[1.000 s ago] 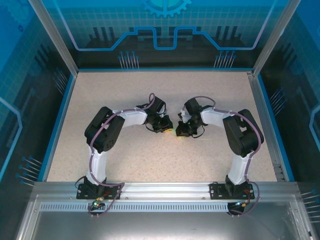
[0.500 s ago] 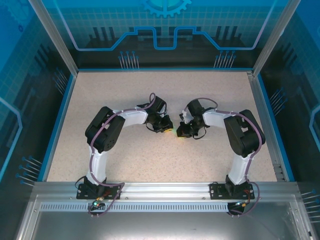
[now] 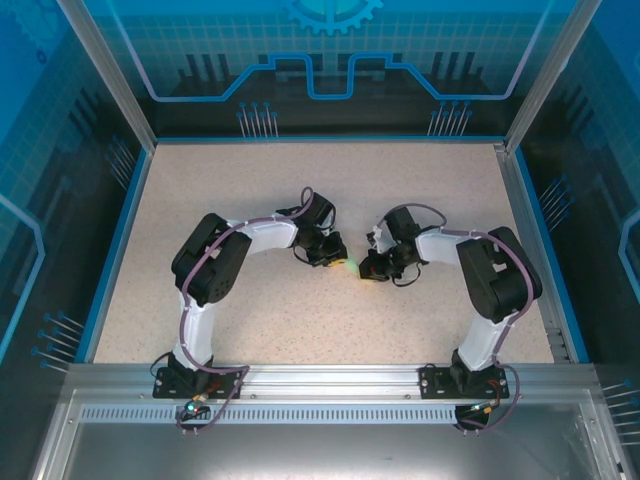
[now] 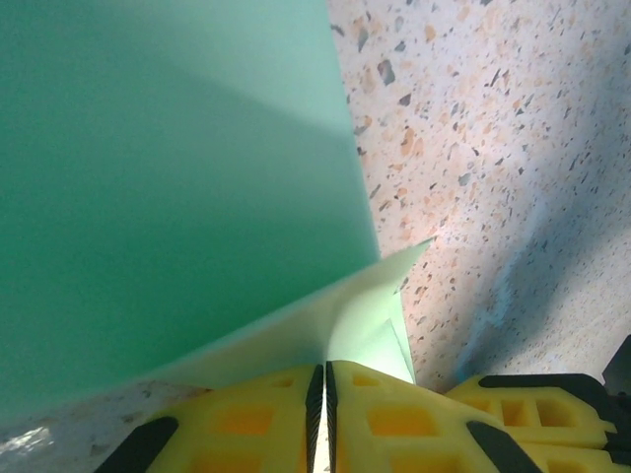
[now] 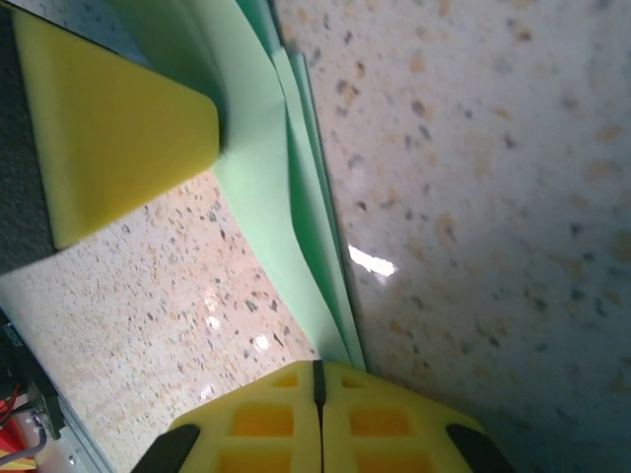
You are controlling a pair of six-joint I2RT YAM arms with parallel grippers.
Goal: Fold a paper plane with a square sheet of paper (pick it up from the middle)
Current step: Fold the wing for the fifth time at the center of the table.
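Note:
The paper plane (image 4: 168, 168) is pale mint-green paper folded into layers, and both grippers hold it low over the table. In the left wrist view its broad flap covers the upper left, and my left gripper (image 4: 324, 379) is shut on the crease. In the right wrist view the paper plane (image 5: 266, 197) runs as a narrow layered strip down into my right gripper (image 5: 317, 372), which is shut on its end. From above, the left gripper (image 3: 338, 257) and right gripper (image 3: 368, 268) face each other at mid-table. A sliver of green paper (image 3: 350, 264) shows between them; the rest is hidden.
The speckled tabletop (image 3: 300, 180) is bordered by a blue rim and glass walls (image 3: 120, 110). A metal rail (image 3: 320, 378) with both arm bases runs along the near edge. One of the left gripper's yellow fingers (image 5: 108, 138) touches the paper in the right wrist view.
My right gripper and its arm have shifted a little to the right and toward the near edge, widening the gap to the left gripper. The left arm has hardly moved.

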